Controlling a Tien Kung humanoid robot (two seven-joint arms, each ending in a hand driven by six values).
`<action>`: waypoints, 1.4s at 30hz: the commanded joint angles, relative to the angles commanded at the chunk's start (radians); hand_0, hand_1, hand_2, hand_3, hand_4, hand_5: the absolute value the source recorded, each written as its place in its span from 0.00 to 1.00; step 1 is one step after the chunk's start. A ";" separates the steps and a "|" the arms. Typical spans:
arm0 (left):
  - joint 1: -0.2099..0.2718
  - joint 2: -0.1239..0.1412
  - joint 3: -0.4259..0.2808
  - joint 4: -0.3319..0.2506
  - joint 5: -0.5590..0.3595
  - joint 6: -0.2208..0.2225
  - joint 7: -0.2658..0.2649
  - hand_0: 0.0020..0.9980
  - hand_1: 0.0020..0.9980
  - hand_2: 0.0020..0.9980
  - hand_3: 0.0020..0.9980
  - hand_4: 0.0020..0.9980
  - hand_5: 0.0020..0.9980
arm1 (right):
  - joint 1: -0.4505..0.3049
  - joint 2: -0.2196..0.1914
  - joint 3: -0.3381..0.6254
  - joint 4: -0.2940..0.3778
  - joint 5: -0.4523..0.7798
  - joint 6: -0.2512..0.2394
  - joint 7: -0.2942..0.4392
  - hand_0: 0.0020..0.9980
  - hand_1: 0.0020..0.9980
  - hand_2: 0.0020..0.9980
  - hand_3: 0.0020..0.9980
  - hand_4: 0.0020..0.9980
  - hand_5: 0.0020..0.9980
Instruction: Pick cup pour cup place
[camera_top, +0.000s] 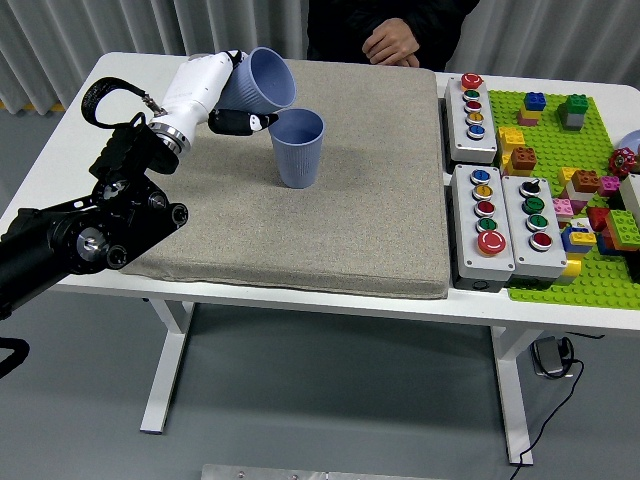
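Left hand (232, 98) wraps a blue cup (262, 80), fingers closed round its wall, thumb (243, 122) across the lower side. Held cup is tilted, mouth facing right and up, its rim just above the rim of a second cup (298, 148). That second cup stands upright on the grey mat (350, 230), just right of the hand. A person's hands (393, 43) rest at the far edge.

2 blue-grey cups (298, 147) — beige mat (350, 220), white table (80, 200), green brick plate (560, 190).
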 joint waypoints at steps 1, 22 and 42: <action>-0.001 0.000 0.004 0.000 0.008 -0.001 0.001 0.56 0.49 0.51 0.50 0.78 0.18 | 0.000 0.000 0.000 0.000 -0.001 0.000 0.000 0.70 0.63 0.59 0.59 0.00 0.27; -0.033 -0.001 0.019 -0.008 0.410 -0.104 0.134 0.55 0.49 0.51 0.50 0.77 0.18 | 0.002 -0.002 -0.002 0.000 -0.001 0.002 -0.001 0.70 0.63 0.59 0.59 0.00 0.27; -0.032 0.002 0.004 -0.027 0.487 -0.126 0.151 0.55 0.49 0.51 0.50 0.76 0.18 | -0.001 -0.002 -0.002 0.000 -0.004 0.003 -0.002 0.70 0.63 0.59 0.59 0.00 0.26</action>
